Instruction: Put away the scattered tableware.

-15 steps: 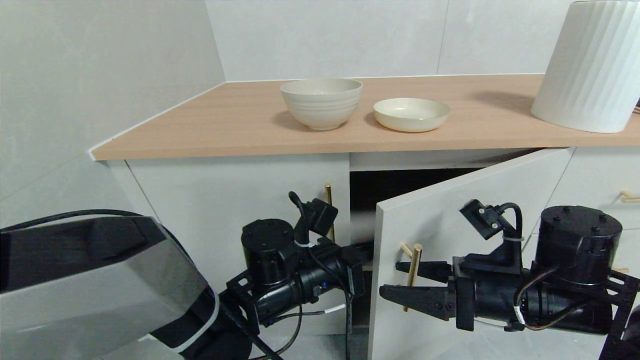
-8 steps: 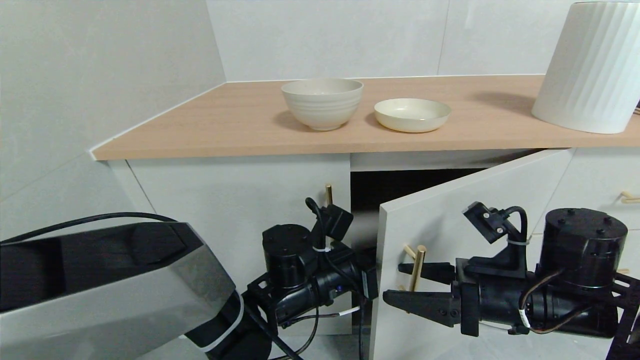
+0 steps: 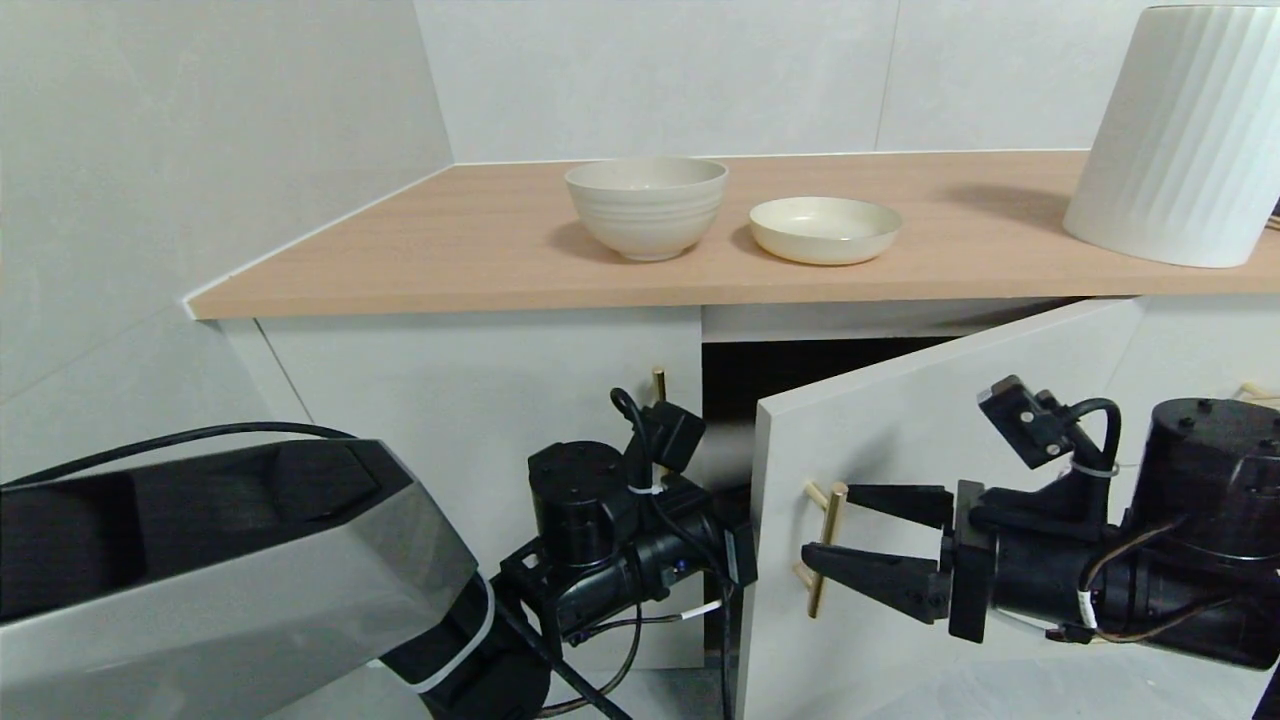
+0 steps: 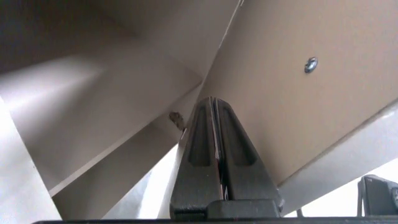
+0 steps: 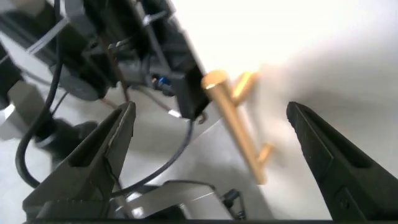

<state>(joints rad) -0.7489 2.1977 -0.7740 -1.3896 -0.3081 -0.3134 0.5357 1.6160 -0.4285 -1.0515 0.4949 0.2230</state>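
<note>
A ribbed cream bowl (image 3: pixel 646 205) and a shallow cream plate (image 3: pixel 825 228) stand side by side on the wooden countertop (image 3: pixel 480 250). Below them a white cabinet door (image 3: pixel 900 440) hangs partly open. My right gripper (image 3: pixel 830 528) is open, its fingers straddling the door's gold handle (image 3: pixel 826 545); in the right wrist view the handle (image 5: pixel 239 134) runs between the spread fingers of that gripper (image 5: pixel 211 111). My left gripper (image 4: pixel 212 106) is nearly shut and points into the dark cabinet, close to the door's inner face (image 4: pixel 311 81). From the head camera its tips are hidden behind the door edge.
A tall white ribbed container (image 3: pixel 1180 130) stands at the right end of the countertop. The left cabinet door (image 3: pixel 480 420) is closed, with its own gold handle (image 3: pixel 658 385). A tiled wall closes in the left side. Another gold handle (image 3: pixel 1258 392) shows at far right.
My left arm has moved right, toward the gap beside the open door. My right gripper has drawn back to the right and risen slightly, so its fingertips now sit at the handle.
</note>
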